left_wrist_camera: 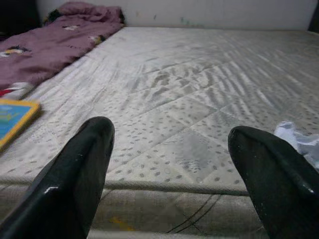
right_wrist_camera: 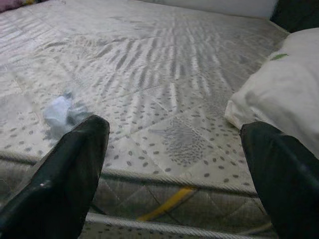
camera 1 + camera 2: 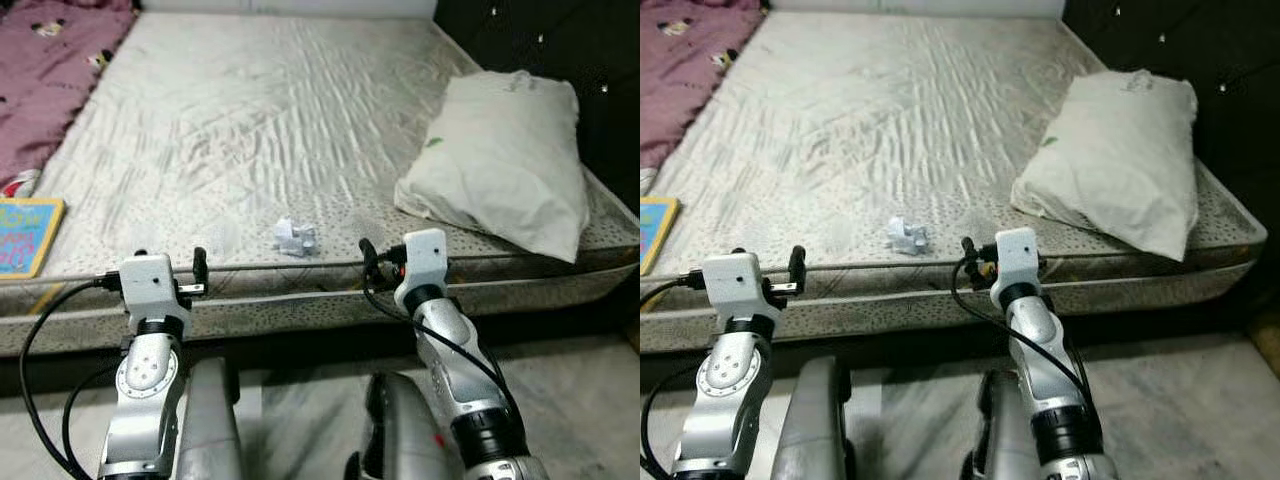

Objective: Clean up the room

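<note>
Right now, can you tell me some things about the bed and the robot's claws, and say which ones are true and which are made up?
1. A crumpled paper lies on the mattress near its front edge. True.
2. The pillow lies on the floor. False: it lies on the mattress, on the robot's right.
3. The left claw is open. True.
4. The right claw grips the paper. False: it is open and holds nothing.
5. A book lies at the mattress's left edge. True.
</note>
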You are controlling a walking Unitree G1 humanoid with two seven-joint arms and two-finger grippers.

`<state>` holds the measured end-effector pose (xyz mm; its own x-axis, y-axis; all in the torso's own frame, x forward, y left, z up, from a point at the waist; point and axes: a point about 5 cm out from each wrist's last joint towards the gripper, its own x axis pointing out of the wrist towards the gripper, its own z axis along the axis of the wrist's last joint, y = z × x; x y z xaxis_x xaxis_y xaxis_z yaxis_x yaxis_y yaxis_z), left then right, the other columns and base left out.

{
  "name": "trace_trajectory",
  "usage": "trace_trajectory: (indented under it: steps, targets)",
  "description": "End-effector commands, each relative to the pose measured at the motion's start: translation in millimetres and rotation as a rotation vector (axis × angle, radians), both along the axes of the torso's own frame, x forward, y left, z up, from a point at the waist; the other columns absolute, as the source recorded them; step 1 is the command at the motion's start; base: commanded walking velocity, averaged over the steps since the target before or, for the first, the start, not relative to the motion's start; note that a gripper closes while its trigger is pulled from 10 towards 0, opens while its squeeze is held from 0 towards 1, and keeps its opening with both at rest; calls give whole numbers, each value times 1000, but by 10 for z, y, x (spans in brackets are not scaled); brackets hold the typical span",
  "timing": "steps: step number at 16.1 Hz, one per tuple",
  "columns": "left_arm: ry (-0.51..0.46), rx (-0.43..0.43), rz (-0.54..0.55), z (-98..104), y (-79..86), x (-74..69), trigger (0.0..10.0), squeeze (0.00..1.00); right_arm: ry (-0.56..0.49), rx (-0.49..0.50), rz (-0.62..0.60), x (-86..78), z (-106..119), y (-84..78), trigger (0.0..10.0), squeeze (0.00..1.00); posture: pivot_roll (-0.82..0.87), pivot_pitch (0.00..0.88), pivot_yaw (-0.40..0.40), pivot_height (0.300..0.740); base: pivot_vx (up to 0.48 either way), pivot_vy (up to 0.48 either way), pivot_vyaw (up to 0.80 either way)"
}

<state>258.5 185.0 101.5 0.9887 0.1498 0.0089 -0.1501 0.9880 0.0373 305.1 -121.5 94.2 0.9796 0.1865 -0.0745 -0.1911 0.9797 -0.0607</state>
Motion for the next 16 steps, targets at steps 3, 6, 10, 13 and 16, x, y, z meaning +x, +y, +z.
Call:
trace_trajectory:
  steps: [3, 6, 10, 13, 16]
  targets:
    - [8, 3, -7, -2, 20, 0, 10000, 0, 8, 7, 1, 25, 6, 10, 10000, 0, 94, 57, -62, 531, 0, 0, 267]
    - [11, 0, -13, -7, 7, 1, 10000, 0, 9, -15, 10, 20, -4, 19, 10000, 0, 94, 53, -62, 531, 0, 0, 0]
    - [12, -4, -15, -13, -2, -1, 10000, 0, 17, -18, 17, 19, -22, 24, 10000, 0, 96, 46, -64, 531, 0, 0, 800]
    - [14, -9, -19, -19, -8, -4, 10000, 0, 22, -15, 20, 16, -30, 23, 10000, 0, 97, 44, -66, 531, 0, 0, 415]
    - [9, -22, -42, -19, -27, -7, 10000, 0, 28, -15, 33, 12, -42, 35, 10000, 0, 95, 41, -66, 531, 205, 0, 0]
